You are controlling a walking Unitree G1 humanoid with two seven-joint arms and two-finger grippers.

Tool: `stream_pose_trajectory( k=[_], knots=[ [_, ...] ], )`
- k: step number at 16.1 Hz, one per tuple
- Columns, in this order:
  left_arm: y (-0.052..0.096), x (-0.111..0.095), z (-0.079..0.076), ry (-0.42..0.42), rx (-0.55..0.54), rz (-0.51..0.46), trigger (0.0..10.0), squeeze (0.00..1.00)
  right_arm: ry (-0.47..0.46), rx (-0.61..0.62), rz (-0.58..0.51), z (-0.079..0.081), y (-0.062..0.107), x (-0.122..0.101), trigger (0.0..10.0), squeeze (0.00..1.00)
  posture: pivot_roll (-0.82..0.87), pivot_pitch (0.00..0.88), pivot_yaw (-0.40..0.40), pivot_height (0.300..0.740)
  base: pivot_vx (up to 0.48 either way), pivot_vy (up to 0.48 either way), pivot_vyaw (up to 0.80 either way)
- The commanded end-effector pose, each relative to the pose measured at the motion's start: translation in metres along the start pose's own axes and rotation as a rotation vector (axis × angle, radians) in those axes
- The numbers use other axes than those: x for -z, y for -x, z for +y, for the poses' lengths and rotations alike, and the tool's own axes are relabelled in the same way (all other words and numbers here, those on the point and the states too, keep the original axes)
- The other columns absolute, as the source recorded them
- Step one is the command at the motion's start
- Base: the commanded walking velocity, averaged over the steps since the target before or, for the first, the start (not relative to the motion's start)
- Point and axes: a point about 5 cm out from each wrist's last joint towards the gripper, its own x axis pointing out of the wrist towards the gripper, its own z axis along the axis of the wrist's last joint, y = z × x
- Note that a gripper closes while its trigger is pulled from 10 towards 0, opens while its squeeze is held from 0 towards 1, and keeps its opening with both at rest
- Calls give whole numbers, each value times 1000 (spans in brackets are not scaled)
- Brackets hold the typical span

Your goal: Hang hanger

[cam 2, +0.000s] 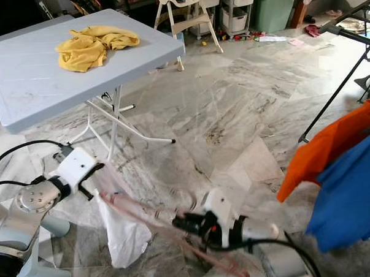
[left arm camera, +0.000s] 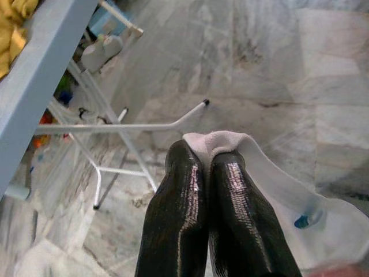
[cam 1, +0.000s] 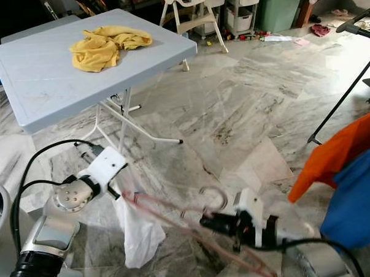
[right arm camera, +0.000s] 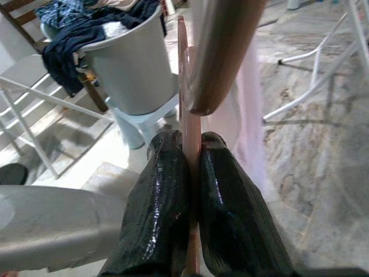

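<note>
A pink hanger (cam 1: 195,227) with a curved hook (cam 1: 215,195) is held low over the marble floor, with a white garment (cam 1: 137,232) draped from its left end. My right gripper (cam 1: 208,222) is shut on the hanger near the hook; the right wrist view shows the pink bar (right arm camera: 189,144) pinched between both black fingers. My left gripper (cam 1: 117,192) is shut on the white garment's top edge (left arm camera: 216,141) at the hanger's left tip. At the right stands a black drying rack (cam 1: 354,63) with an orange garment (cam 1: 336,153) and a blue one (cam 1: 360,201) hanging on it.
A light blue folding table (cam 1: 41,83) carrying a yellow cloth (cam 1: 104,47) stands at the back left, its white legs (cam 1: 126,126) close behind my left arm. A grey laundry bucket (right arm camera: 124,63) with dark clothes sits at my left. Shelves and a high chair line the far wall.
</note>
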Motion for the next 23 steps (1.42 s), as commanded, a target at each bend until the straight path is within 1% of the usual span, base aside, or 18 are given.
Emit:
stream_pose_trajectory(
  k=[1, 3, 5, 7, 11, 13, 16, 17, 19, 22, 23],
  knots=[
    [2, -12, 3, -27, 4, -50, 10000, 0, 18, -18, -7, 3, -3, -5, 10000, 0, -18, 75, 76, 740, 0, 0, 0],
    [3, -16, 2, -33, 14, -58, 10000, 0, 25, 2, -8, 2, -5, -5, 10000, 0, -17, 76, 77, 740, 0, 0, 0],
    [8, -21, 2, -40, 24, -64, 10000, 0, 37, 38, -22, -3, -5, -9, 10000, 0, -15, 74, 77, 740, 0, 0, 0],
    [12, -13, 7, -40, 9, -38, 10000, 0, 39, 35, -18, -4, -1, -10, 10000, 0, -12, 72, 75, 740, 0, 0, 0],
    [15, -4, 12, -48, -4, -2, 10000, 0, 34, 28, -11, -9, 8, -12, 10000, 0, -12, 71, 77, 740, 0, 0, 0],
    [14, -3, 15, -46, -15, 2, 10000, 0, 32, 20, -6, -11, 12, -13, 10000, 0, -13, 70, 78, 740, 0, 0, 0],
    [13, -3, 16, -44, -21, 4, 10000, 0, 21, -6, 6, -9, 13, -12, 10000, 0, -11, 71, 79, 740, 0, 0, 0],
    [13, -5, 15, -38, -15, -5, 10000, 0, 23, 16, 10, -10, 12, -9, 10000, 0, -11, 74, 80, 740, 0, 0, 0],
    [14, -8, 13, -41, -6, -12, 10000, 0, 18, 13, 11, -9, 10, -7, 10000, 0, -11, 75, 81, 740, 0, 0, 0],
    [16, -16, 1, -32, 26, -37, 10000, 0, 24, 42, 2, -10, 2, -5, 10000, 0, -7, 78, 82, 740, 0, 0, 0],
    [16, -16, 1, -31, 27, -39, 10000, 0, 26, 48, 0, -10, 2, -5, 10000, 0, -7, 78, 83, 740, 0, 0, 0]
  ],
)
